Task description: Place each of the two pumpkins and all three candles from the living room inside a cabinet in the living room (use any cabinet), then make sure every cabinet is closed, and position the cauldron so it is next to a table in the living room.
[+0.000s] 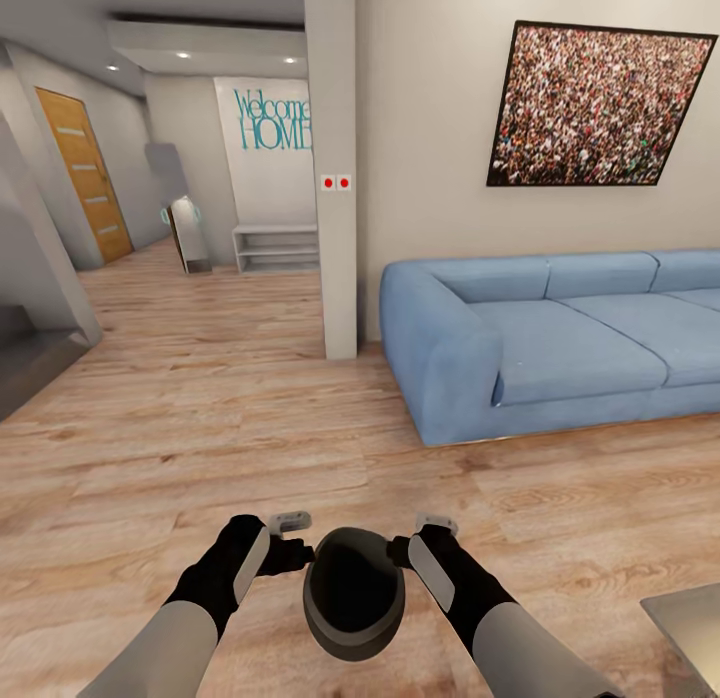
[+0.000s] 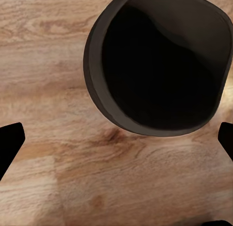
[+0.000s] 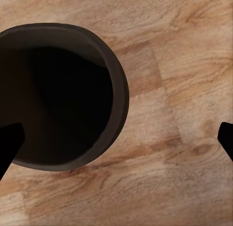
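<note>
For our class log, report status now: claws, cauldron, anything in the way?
Left claw and right claw flank the cauldron, one each side; grip unclear. Cauldron above the wood floor. Blue sofa ahead right; table corner at right.

black round cauldron (image 1: 353, 593), mouth up, above wood floor (image 1: 200, 428)

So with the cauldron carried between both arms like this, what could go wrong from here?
1. The cauldron sits between the left gripper and right gripper, yet both wrist views show jaws spread wide with floor between them, so the hold may be a loose squeeze and it could slip.
2. The table corner is near the right arm; a turn might clip it.
3. The sofa is close ahead.
</note>
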You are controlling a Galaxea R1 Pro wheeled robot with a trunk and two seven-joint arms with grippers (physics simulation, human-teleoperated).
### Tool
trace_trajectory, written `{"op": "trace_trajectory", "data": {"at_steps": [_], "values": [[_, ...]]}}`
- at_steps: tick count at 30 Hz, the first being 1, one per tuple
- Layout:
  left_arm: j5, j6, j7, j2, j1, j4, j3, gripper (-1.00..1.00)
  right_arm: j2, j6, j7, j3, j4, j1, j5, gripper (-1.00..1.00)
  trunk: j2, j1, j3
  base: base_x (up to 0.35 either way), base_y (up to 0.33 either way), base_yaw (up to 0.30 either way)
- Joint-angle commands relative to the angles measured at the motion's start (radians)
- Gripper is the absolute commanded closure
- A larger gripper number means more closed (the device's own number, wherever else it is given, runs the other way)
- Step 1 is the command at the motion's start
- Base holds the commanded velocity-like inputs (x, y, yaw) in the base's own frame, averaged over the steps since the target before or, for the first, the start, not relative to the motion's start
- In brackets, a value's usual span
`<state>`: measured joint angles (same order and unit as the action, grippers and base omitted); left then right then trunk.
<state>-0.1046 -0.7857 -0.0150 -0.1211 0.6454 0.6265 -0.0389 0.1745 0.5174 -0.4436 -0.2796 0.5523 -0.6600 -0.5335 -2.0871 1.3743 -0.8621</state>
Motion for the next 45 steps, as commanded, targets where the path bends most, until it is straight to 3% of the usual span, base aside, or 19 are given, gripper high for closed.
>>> {"op": "trace_trajectory", "data": {"at_steps": [1, 4, 9, 12, 16, 19, 45], "values": [[-0.006, -0.006, 0.003, -0.001, 0.000, 0.002, -0.005, -1.00, 0.000, 0.003, -0.008, -0.003, 0.001, 0.000, -0.007, -1.00, -0.008, 0.004, -0.004, 0.000, 0.000, 0.000], [-0.006, -0.012, 0.112, 0.005, 0.000, 0.006, -0.002, -1.00, 0.000, 0.002, -0.007, -0.003, 0.001, 0.000, -0.007, -1.00, -0.029, 0.015, -0.014, 0.000, 0.000, 0.000], [-0.004, -0.019, 0.179, 0.007, 0.000, 0.008, 0.000, -1.00, 0.000, -0.022, -0.007, -0.003, -0.002, -0.001, -0.006, -1.00, -0.064, 0.034, -0.029, 0.000, 0.000, 0.000], [-0.005, -0.019, 0.183, 0.008, 0.000, 0.015, 0.000, -1.00, 0.000, -0.030, -0.007, -0.004, -0.003, -0.001, -0.006, -1.00, -0.085, 0.046, -0.039, 0.000, 0.000, 0.000], [-0.006, -0.021, 0.185, 0.008, -0.001, 0.041, 0.001, -1.00, 0.000, -0.048, -0.008, -0.051, -0.003, -0.001, -0.007, -1.00, -0.113, 0.061, -0.051, 0.000, 0.000, 0.000], [-0.005, -0.021, 0.185, 0.008, -0.001, 0.043, 0.002, -1.00, 0.000, -0.056, -0.009, -0.061, -0.004, -0.001, -0.008, -1.00, -0.134, 0.073, -0.061, 0.000, 0.000, 0.000], [-0.003, -0.014, 0.185, 0.008, -0.001, 0.044, 0.001, -1.00, 0.000, -0.062, -0.009, -0.067, -0.005, -0.001, -0.008, -1.00, -0.316, 0.172, -0.142, 0.000, 0.000, 0.000]]}}
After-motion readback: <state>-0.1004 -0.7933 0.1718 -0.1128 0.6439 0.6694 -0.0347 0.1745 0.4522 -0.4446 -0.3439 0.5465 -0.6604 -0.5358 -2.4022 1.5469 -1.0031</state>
